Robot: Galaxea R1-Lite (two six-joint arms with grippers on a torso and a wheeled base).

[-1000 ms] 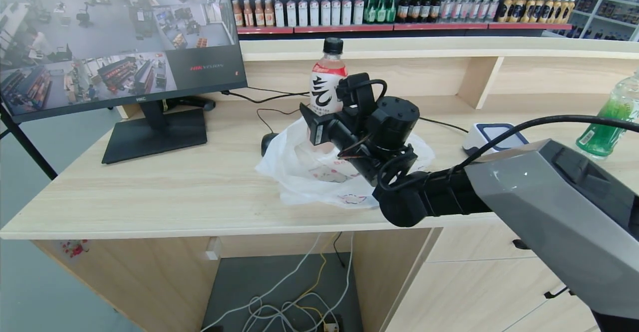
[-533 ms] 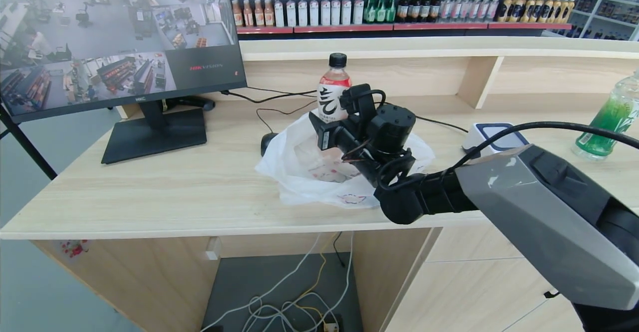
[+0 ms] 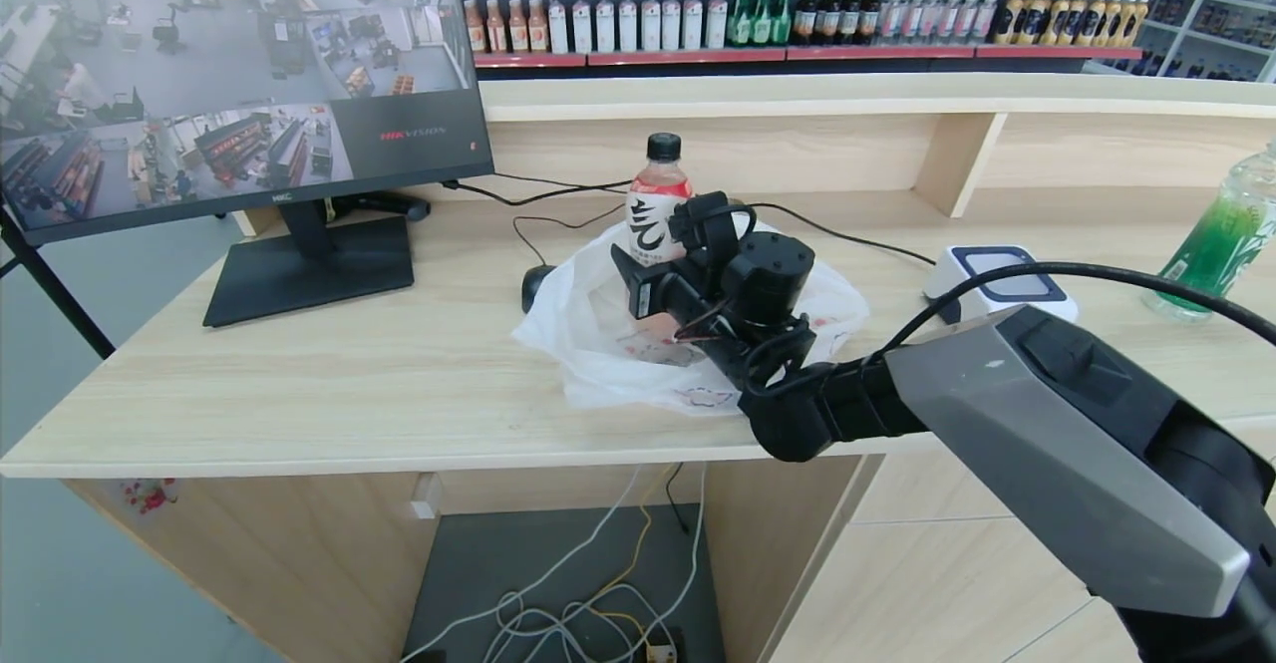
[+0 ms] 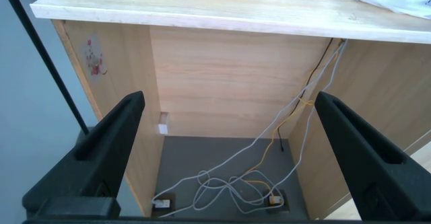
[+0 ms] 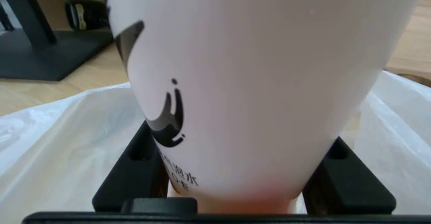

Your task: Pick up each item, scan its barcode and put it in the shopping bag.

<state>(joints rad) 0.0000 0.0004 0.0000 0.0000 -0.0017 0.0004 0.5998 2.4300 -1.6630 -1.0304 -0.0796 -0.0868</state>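
Wooden checkout counter point(image 3: 299, 384), with a stocked drinks shelf point(image 3: 797, 17) across the back wall. At the counter's left stands a monitor point(image 3: 229, 75), its top and left side cut off by the frame.

White shopping bag point(image 3: 588, 344) lies crumpled at mid-counter with its mouth open upward. Bottle point(image 3: 653, 219), with a black cap and a pale label, stands upright over the bag's mouth. Right gripper point(image 3: 666, 262) is clamped on the bottle's body, one finger on either side. In the right wrist view the black pads point(image 5: 131, 170) press against the label from both flanks, with bag plastic spread around below. The bottle's lower part is behind the gripper and the bag folds, so I cannot tell whether its base rests on anything or hangs free.

A dark mouse point(image 3: 535, 286) sits just behind the bag's left edge, half hidden by it. White scanner point(image 3: 997, 279) sits to the right of the bag, well apart from it, its near corner covered by the arm's cable. Green bottle point(image 3: 1221, 239) is at the far right, cut off by the frame.

Left gripper point(image 4: 229, 116) is below counter height, facing the recess under the counter. Its fingers are spread wide and hold nothing. Loose cables point(image 4: 262, 177) lie on the floor of the recess.
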